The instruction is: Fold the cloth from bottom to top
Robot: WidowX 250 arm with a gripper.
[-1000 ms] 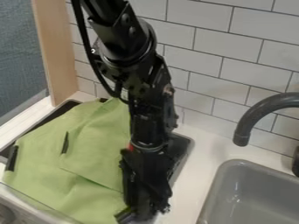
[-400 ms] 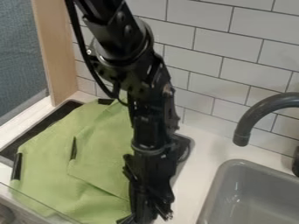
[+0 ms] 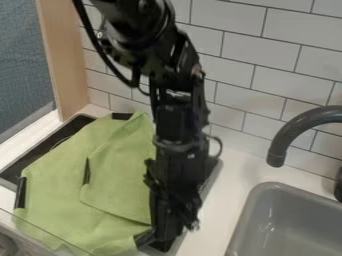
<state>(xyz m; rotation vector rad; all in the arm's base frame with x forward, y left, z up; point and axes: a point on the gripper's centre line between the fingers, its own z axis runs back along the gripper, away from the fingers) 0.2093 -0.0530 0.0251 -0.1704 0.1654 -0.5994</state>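
- Cloth (image 3: 50, 200) laid over tray (image 3: 33, 155), partly folded on itself
- Gripper (image 3: 155, 238) held low by cloth's right edge in view — open or shut can't be told

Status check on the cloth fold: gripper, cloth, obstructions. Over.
Gripper low at the green cloth's lower right edge, hold unconfirmed. Cloth rumpled, one layer overlapping its right part. Arm hides some of that side; faucet off to the right.
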